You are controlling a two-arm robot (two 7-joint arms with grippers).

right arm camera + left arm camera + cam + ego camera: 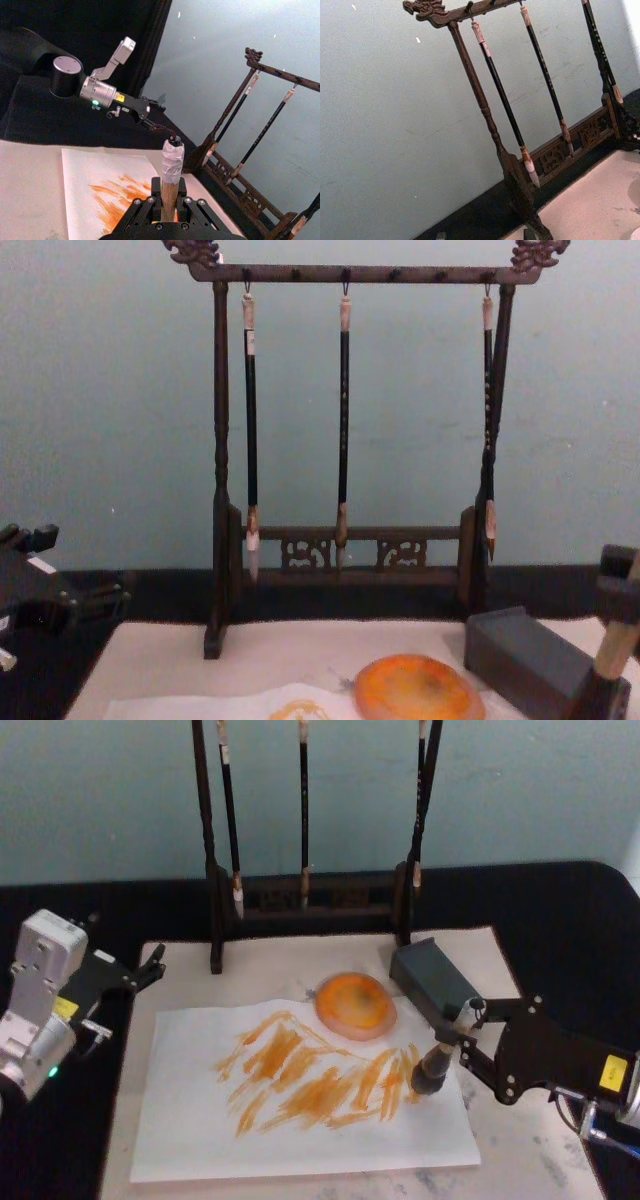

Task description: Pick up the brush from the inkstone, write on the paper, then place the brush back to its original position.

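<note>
Head view: brush (438,1058) within right claw (466,1032)

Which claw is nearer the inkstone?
Right. The right claw, holding the brush, is just right of the inkstone; the left claw is far left, at the edge of the mat.

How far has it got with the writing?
Pickup looks done: the right hand grips the brush, off the inkstone. Writing is under way: orange strokes cover the paper, bristles down at their right end. Still to do: returning the brush to the inkstone. The left hand waits beside the mat.
</note>
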